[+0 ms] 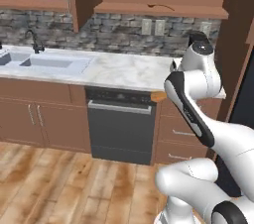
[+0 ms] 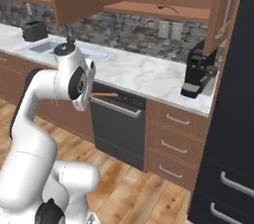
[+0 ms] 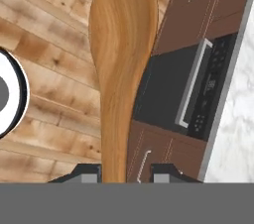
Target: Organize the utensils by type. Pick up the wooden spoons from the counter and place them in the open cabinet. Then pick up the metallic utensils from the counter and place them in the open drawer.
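Note:
My gripper (image 3: 127, 173) is shut on the handle of a wooden spoon (image 3: 121, 44), whose broad bowl points away from the hand over the wood floor and the dishwasher front. The same spoon (image 1: 158, 96) pokes out sideways from behind my forearm at counter-edge height, and in the right base view the wooden spoon (image 2: 105, 94) sticks out to the right of the wrist. High above, the open cabinet (image 1: 161, 11) shows its shelf (image 2: 163, 12), and a thin curved wooden piece (image 2: 166, 7) lies on it.
A black dishwasher (image 1: 120, 124) sits under the marble counter (image 1: 124, 69). The sink (image 1: 47, 63) with its faucet is at the left. A coffee machine (image 2: 198, 72) stands at the counter's right end, a toaster (image 2: 33, 30) far left. Shut drawers (image 2: 176, 143) and a dark tall unit (image 2: 233, 143) are at the right.

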Controlling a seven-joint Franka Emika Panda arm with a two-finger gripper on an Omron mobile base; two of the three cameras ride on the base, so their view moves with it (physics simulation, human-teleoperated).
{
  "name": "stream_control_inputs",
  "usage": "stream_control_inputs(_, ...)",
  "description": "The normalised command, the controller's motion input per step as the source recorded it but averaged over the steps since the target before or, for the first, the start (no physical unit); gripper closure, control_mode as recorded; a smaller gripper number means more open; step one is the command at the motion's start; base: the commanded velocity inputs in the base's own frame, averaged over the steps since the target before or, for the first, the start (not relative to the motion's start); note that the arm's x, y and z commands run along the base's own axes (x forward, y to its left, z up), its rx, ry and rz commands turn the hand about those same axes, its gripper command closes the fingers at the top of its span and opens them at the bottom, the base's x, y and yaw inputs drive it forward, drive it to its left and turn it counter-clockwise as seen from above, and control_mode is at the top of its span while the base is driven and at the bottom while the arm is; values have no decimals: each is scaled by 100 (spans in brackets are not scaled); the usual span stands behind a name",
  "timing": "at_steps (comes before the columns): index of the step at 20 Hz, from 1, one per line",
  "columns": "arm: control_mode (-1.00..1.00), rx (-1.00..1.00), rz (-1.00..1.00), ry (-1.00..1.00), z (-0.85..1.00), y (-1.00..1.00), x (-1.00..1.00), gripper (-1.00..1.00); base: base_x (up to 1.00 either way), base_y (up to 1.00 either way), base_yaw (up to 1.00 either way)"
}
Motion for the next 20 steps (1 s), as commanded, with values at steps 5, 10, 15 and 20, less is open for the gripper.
stream_control_inputs(5, 100, 0, 0, 0, 0, 0, 0, 100, 70, 44, -49)
stream_control_inputs(10, 100, 0, 0, 0, 0, 0, 0, 100, 56, 36, -67)
stream_control_inputs(15, 100, 0, 0, 0, 0, 0, 0, 100, 56, 13, -59)
stream_control_inputs(20, 100, 0, 0, 0, 0, 0, 0, 100, 48, 0, -3)
